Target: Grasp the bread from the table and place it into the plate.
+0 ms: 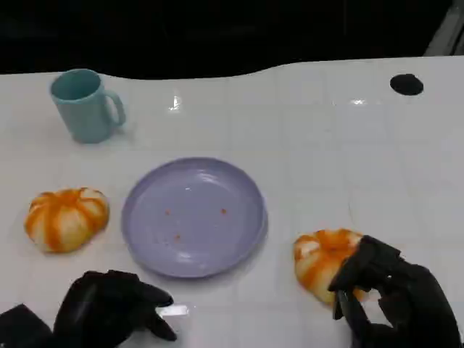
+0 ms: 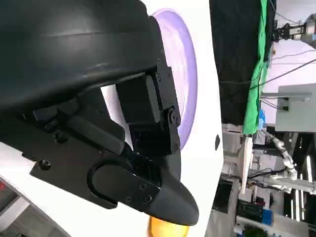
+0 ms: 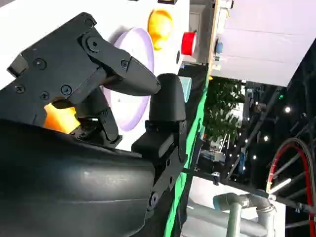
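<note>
Right hand [image 1: 388,293] fingers curled at bread [image 1: 325,261], grip unclear, beside plate [image 1: 193,216], left hand [image 1: 109,308] loosely spread, empty

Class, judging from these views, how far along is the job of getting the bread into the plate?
Nothing is placed: the plate holds only crumbs. In hand: the right hand, grip unclear, is at the right bread, which remains on the table. Left: lifting and placing it. The left hand holds nothing.

Open table [image 1: 312,145] beside plate [image 1: 194,216]
</note>
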### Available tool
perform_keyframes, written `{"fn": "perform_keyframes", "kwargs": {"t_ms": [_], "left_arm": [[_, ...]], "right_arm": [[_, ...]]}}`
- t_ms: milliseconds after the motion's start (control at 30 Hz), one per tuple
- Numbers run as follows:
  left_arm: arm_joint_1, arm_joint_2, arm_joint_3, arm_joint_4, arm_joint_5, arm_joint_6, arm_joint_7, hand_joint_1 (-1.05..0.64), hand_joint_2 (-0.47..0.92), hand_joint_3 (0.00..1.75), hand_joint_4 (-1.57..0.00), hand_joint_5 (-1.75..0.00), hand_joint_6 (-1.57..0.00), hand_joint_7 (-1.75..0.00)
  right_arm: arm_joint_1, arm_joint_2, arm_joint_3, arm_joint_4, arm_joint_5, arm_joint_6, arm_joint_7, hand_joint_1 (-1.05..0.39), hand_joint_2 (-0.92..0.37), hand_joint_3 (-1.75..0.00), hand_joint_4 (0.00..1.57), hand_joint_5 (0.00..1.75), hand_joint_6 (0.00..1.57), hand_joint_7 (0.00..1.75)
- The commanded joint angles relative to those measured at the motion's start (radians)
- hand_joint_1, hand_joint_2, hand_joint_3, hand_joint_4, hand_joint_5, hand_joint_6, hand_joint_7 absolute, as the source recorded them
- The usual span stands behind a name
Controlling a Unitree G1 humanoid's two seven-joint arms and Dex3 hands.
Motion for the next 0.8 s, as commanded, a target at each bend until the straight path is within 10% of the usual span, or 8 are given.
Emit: {"fn": "perform_keyframes", "kwargs": {"t_ms": [33,800], "left_arm": [[-0.003,0.016,0.006,-0.002,0.002,-0.011,0.001,-1.05,0.87,0.0,-1.52,-0.58,-1.57,-0.18],[-0.002,0.013,0.004,-0.007,0.0,0.003,0.003,-1.05,0.86,0.0,-1.52,-0.59,-1.57,-0.18]], "right_arm": [[0.003,-0.015,-0.013,-0.009,0.007,-0.002,-0.002,-0.29,-0.45,-1.2,0.82,1.75,0.73,1.55],[0.003,-0.014,-0.013,-0.007,0.002,-0.007,-0.008,-0.3,-0.47,-1.16,0.81,1.75,0.73,1.54]]}}
